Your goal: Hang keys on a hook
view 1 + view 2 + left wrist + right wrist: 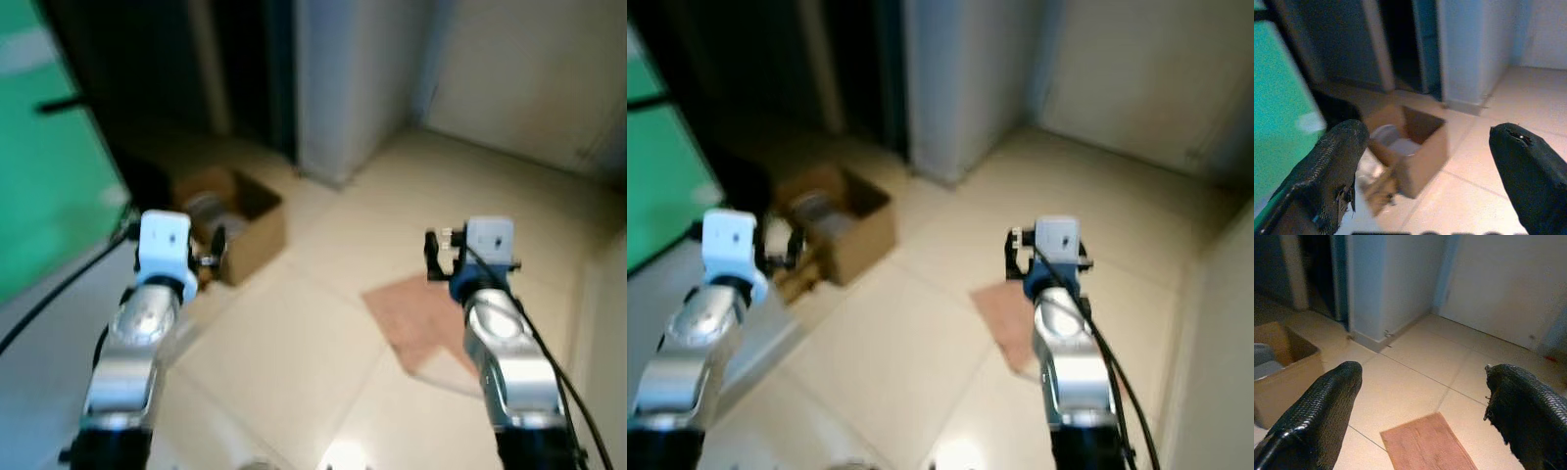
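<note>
Left boundary: I see a green panel (44,166), with a dark doorway (216,69) beyond it.
Left gripper (1430,171): I hold it raised, fingers spread wide, nothing between them.
Cardboard box (240,220): open-topped, on the floor just ahead of the left gripper.
Open floor (284,352): pale tiles between both arms.
Right gripper (1422,411): fingers spread, empty, above a reddish mat (416,313).
Far boundary: a wall corner (338,88).
Keys, hook: I cannot locate either, so position and axis cannot be told.

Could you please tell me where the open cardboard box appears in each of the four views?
Left eye view: cardboard box, left of centre, beside the left gripper.
Right eye view: box, left of centre.
Left wrist view: box, centre, between the fingers.
Right wrist view: box, at the edge.
Shared landmark: pale wall corner.
</note>
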You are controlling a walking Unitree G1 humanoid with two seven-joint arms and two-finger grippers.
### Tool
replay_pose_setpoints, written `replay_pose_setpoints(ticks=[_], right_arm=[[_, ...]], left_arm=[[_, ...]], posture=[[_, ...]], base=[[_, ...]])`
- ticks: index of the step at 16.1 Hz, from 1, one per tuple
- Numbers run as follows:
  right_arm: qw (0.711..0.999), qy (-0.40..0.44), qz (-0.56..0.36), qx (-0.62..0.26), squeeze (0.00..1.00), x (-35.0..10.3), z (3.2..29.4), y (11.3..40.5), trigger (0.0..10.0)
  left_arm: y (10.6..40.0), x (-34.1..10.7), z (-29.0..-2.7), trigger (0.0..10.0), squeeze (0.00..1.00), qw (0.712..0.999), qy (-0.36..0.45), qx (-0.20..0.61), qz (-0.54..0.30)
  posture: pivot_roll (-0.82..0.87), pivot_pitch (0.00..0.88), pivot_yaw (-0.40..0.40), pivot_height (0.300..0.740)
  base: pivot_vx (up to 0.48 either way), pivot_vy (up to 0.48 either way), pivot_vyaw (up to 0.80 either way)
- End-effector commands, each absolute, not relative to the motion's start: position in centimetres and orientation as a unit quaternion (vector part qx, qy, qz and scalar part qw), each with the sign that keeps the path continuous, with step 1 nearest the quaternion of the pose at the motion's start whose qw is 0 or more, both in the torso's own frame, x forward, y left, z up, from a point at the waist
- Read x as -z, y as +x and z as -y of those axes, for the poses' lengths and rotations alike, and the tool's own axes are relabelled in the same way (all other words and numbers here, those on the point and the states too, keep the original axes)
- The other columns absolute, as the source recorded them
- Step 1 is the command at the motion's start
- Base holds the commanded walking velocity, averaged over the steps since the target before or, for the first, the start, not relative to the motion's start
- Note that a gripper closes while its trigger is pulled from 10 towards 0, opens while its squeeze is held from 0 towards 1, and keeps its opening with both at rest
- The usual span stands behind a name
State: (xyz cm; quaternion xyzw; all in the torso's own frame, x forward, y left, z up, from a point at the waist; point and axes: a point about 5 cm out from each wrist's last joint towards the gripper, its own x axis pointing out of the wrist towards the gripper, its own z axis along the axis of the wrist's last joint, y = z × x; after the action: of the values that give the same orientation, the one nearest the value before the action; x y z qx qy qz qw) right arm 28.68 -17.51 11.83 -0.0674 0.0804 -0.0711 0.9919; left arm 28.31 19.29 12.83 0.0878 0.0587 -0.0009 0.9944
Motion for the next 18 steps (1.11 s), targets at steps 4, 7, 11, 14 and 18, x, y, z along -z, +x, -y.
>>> replay_pose_setpoints(ticks=[4, 7, 11, 14, 18], right_arm=[[0.987, -0.112, -0.059, 0.101, 1.0, -12.3, 18.1, 29.0, 10.0], [0.992, -0.079, -0.055, 0.082, 1.0, -12.4, 17.9, 28.9, 10.0], [0.994, -0.075, -0.041, 0.069, 1.0, -12.6, 17.2, 28.9, 10.0], [0.996, -0.027, -0.061, 0.063, 1.0, -12.3, 17.1, 28.9, 10.0], [0.995, -0.08, -0.035, 0.05, 1.0, -12.6, 16.9, 29.1, 10.0]], left_arm=[[28.5, -13.0, -18.8, 10.0, 0.0, 0.993, 0.1, 0.011, -0.057], [28.6, -12.9, -18.7, 10.0, 0.0, 0.992, 0.11, 0.019, -0.065], [28.8, -13.0, -18.6, 10.0, 0.0, 0.992, 0.111, 0.017, -0.062], [28.9, -13.1, -18.5, 10.0, 0.0, 0.992, 0.112, 0.017, -0.061], [29.0, -13.2, -18.3, 10.0, 0.0, 0.991, 0.118, 0.024, -0.058]], posture=[[-0.1, 0.0, 0.03, 0.74], [-0.1, 0.0, 0.031, 0.74], [-0.1, 0.0, 0.032, 0.74], [-0.1, 0.0, 0.03, 0.74], [-0.09, 0.0, 0.023, 0.74]], base=[[0.0, 0.0, 0.0], [0.0, 0.0, 0.0], [0.0, 0.0, 0.8], [0.0, 0.0, 0.8], [0.0, 0.0, 0.8]])
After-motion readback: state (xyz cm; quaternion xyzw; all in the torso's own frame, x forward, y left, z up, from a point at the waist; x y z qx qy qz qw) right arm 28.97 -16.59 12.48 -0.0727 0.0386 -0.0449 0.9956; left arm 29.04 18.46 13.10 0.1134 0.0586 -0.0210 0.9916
